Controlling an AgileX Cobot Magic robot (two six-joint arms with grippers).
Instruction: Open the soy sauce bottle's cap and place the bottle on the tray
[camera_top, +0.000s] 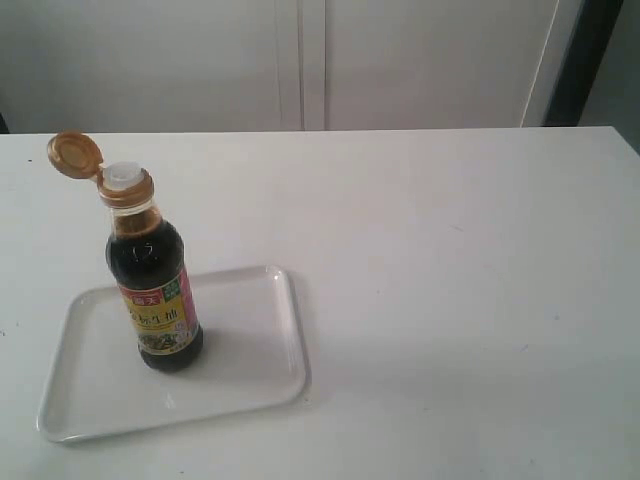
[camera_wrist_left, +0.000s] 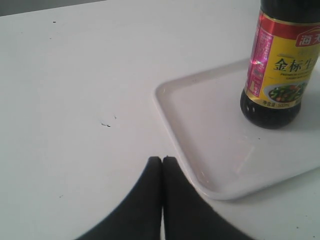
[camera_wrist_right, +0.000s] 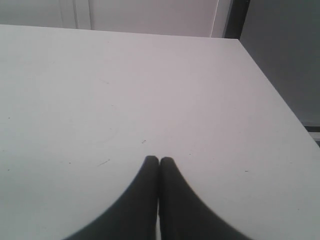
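Bottle (camera_top: 155, 290) stands upright on the tray (camera_top: 255, 385), toward its left half in the exterior view, base resting flat inside the raised rim. Its cap (camera_top: 74, 154) is flipped open, hanging back on its hinge to the left of the white spout (camera_top: 124, 177). The tray lies on the white table (camera_top: 450, 280). Left gripper (camera_wrist_left: 162, 161) has its fingertips pressed together, holding nothing, just beside the tray's near corner and apart from the bottle. Right gripper (camera_wrist_right: 159, 161) is likewise closed and empty, over bare table.
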